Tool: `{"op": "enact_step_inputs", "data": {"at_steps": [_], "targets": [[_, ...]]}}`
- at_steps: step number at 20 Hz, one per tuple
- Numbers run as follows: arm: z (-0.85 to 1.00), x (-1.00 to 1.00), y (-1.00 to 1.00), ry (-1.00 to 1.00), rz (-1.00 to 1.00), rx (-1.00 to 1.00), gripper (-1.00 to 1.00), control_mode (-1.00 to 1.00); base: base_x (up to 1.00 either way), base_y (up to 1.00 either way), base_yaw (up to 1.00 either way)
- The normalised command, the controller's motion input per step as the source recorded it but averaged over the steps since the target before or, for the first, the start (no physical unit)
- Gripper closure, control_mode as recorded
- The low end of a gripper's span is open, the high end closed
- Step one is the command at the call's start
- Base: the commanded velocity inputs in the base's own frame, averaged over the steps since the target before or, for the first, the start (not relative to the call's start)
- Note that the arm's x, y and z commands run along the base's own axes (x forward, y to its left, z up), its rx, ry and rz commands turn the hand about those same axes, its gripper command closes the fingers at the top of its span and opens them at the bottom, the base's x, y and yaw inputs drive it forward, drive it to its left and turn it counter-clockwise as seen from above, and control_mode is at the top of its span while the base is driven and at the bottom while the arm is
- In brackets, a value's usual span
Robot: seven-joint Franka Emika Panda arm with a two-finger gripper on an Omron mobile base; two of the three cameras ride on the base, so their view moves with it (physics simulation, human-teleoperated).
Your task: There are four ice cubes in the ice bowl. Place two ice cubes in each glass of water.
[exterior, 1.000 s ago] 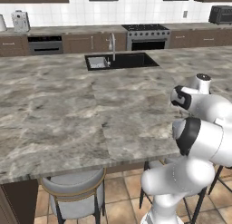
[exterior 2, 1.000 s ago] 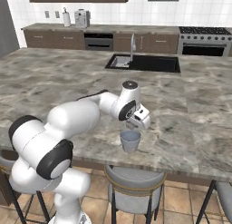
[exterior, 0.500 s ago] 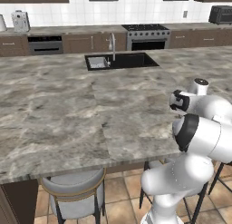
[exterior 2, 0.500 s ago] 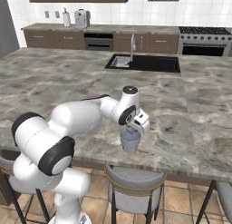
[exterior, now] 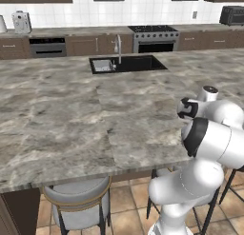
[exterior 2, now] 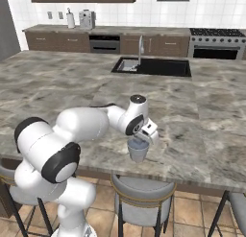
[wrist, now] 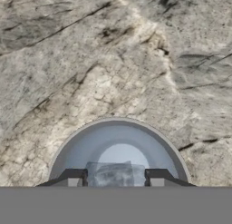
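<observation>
A glass of water stands on the marble counter near its front edge. In the hand view I look straight down into this glass, with its bluish inside below me. My gripper is shut on a pale translucent ice cube, held between the two dark fingertips just over the glass mouth. From the right base view my gripper points down right above the rim. The ice bowl is out of view.
A black sink with a faucet is set into the counter behind. Grey stools stand under the front edge of the counter. A stove lines the back wall.
The hand has come down a little toward the glass mouth with the ice cube still gripped. The glass has stayed in place.
</observation>
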Motion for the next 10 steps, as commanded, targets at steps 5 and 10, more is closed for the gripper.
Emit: {"op": "enact_step_inputs", "data": {"at_steps": [5, 10], "targets": [[-0.09, 0.00, 0.00, 0.00, 0.00, 0.00, 1.00, -1.00, 0.00, 0.00, 0.00], [-0.06, 0.01, 0.00, 0.00, 0.00, 0.00, 1.00, -1.00, 0.00, 0.00, 0.00]]}}
